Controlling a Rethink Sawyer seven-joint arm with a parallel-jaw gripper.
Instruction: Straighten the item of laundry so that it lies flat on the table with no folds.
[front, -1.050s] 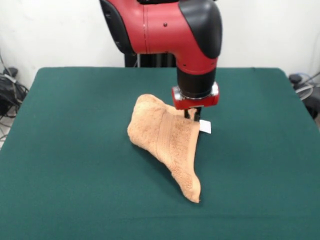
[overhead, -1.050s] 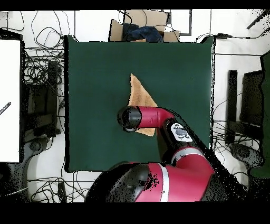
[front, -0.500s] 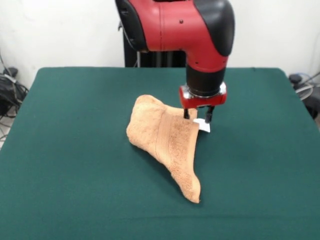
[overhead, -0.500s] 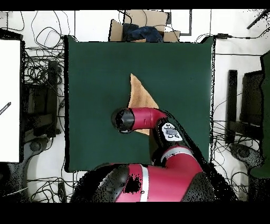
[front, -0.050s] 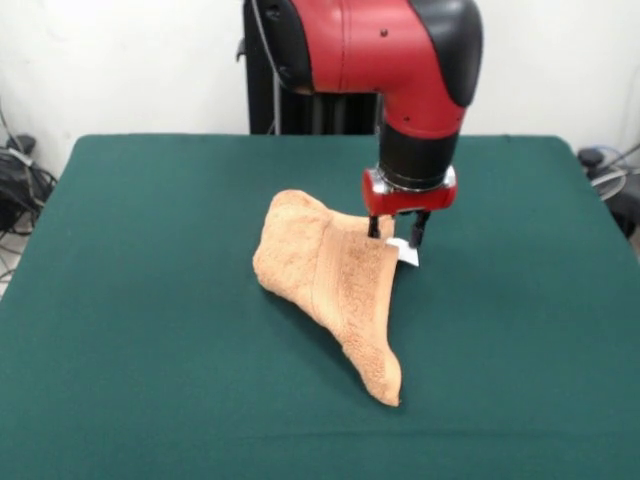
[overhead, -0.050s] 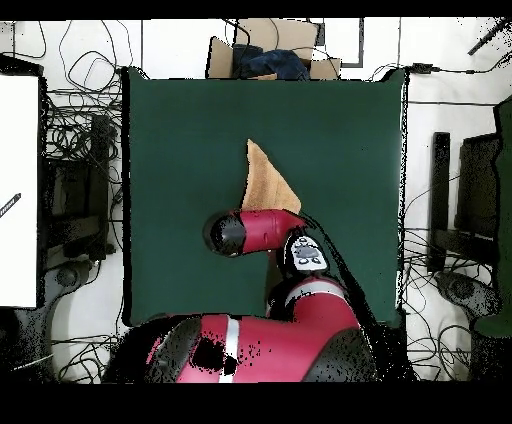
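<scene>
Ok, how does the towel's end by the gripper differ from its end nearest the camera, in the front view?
The towel's gripper end is broad and bunched, humped off the table; the near end narrows to a rounded tip lying low. The gripper end carries the white tag, with the open gripper at it; the near end shows no tag and nothing close by. Both are folded over, so the towel is not flat.

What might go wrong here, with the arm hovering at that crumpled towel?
The end effector hangs open beside the white tag at the towel's edge. It may pinch only the tag, or nothing. The towel is bunched into a folded wedge, so a pull from one corner may drag the whole heap across the table rather than unfold it.
</scene>
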